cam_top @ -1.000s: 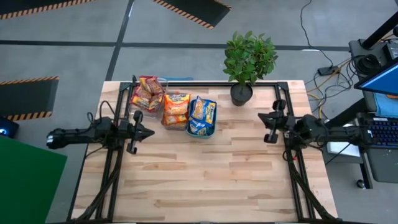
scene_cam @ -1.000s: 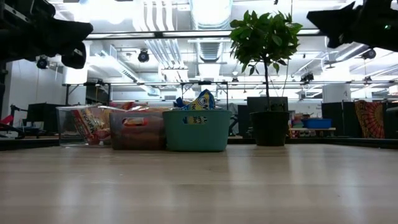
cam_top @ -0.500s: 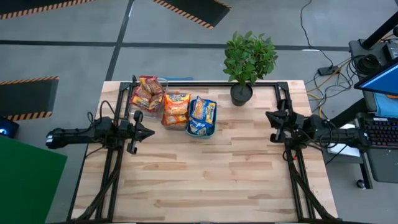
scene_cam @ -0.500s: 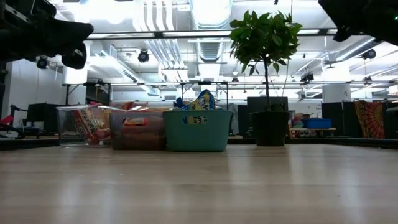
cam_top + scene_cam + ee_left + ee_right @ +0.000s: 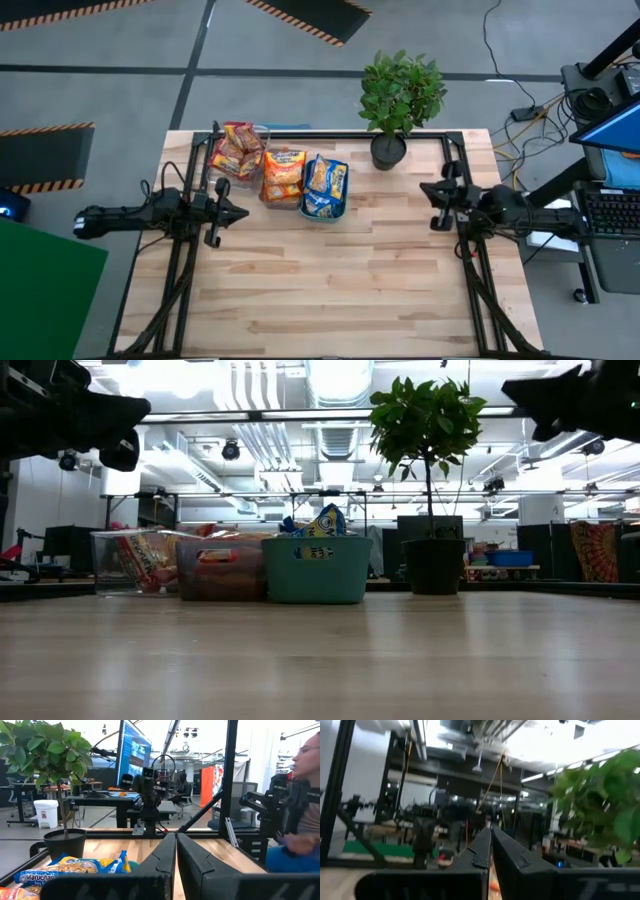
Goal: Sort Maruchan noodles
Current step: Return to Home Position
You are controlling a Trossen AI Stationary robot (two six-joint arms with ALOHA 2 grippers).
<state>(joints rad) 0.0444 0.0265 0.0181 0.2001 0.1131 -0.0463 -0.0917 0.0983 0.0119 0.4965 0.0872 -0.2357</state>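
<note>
All flat plastic Maruchan noodle packets [image 5: 283, 172] binned by far edge of tabletop [image 5: 330, 290]; left gripper [image 5: 240, 212] nearer than right gripper [image 5: 428, 190]; both closed, empty.

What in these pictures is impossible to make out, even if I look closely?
- High view: how many noodle packets there are; they overlap and are too small to count.
- Low view: the teal bin hides most of its packets behind its wall.
- Right wrist view: everything past the right claw is blurred.
</note>
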